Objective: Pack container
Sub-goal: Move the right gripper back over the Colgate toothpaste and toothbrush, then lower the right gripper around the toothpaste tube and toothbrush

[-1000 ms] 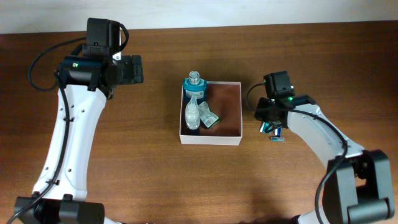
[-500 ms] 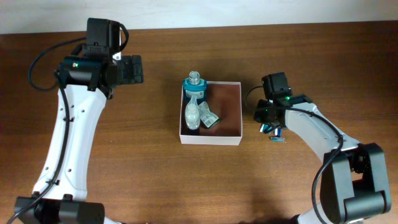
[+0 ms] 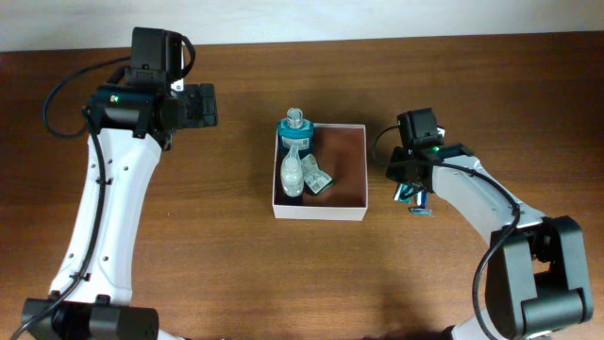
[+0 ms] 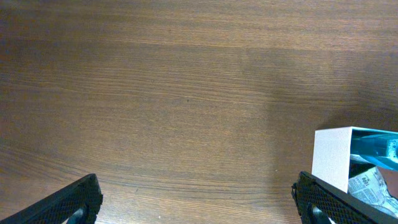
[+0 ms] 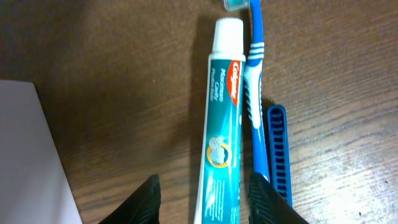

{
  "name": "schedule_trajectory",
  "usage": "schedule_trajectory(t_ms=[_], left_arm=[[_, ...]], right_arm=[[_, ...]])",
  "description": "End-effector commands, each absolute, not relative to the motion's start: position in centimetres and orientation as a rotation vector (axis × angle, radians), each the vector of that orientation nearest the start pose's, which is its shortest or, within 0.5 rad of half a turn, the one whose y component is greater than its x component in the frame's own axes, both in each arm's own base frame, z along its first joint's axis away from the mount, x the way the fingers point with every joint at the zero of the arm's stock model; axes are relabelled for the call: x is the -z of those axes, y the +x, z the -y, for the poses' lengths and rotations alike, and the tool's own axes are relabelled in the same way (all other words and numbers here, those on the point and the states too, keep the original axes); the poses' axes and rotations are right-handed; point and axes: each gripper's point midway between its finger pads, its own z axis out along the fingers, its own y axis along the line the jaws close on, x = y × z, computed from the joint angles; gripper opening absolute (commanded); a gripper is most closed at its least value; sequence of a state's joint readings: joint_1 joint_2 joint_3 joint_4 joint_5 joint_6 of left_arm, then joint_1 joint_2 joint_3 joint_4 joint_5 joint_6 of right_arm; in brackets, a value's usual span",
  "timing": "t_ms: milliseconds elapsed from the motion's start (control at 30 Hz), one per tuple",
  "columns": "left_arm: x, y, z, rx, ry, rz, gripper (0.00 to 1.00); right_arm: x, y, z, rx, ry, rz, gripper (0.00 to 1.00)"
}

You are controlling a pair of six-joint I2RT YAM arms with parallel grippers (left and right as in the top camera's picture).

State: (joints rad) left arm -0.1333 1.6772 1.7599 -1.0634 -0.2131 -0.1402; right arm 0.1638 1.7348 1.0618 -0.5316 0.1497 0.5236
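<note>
The container [image 3: 347,161] sits mid-table, a white-walled square box with a reddish-brown inside. A clear bottle with a teal label [image 3: 294,142] and a small packet [image 3: 318,179] lie in its left half. To its right, my right gripper [image 3: 412,195] is low over a teal toothpaste tube [image 5: 222,124]. Its jaws [image 5: 208,205] are open astride the tube, the left finger [image 5: 149,202] standing apart from it. A blue toothbrush [image 5: 254,81] and a blue razor [image 5: 278,155] lie just right of the tube. My left gripper [image 3: 209,105] hangs wide open [image 4: 205,205] over bare wood, left of the container.
The container's white corner [image 4: 333,155] shows at the right of the left wrist view, with the teal bottle [image 4: 376,146] behind it. A white container wall [image 5: 31,155] fills the lower left of the right wrist view. Brown wood table [image 3: 208,246] all around.
The right arm has shifted very slightly toward the container, still over the toothpaste. The left arm has not moved.
</note>
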Motion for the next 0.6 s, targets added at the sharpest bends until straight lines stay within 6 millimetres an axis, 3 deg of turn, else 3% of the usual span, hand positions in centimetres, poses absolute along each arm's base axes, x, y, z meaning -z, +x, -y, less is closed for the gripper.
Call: schedule_trajectory(t_ms=[0,200,400,567], left_arm=[[-26.4,42.2,1.9,-0.153,-0.111,-2.501,0.99],[-26.4,42.2,1.9,-0.153,-0.111,-2.501,0.99],[-26.4,42.2,1.9,-0.153,-0.111,-2.501,0.99],[-26.4,42.2,1.9,-0.153,-0.111,-2.501,1.0]], right_arm=[[-3.2,37.9,-2.9,0.059,0.559,-2.694,0.39],[-2.1,38.4,-2.7,0.05,0.575,-2.697,0.39],[-1.6,38.4,-1.1,0.05,0.641,-2.698,0.39],[-1.5,38.5,-1.3,0.004,0.641,-2.705,0.39]])
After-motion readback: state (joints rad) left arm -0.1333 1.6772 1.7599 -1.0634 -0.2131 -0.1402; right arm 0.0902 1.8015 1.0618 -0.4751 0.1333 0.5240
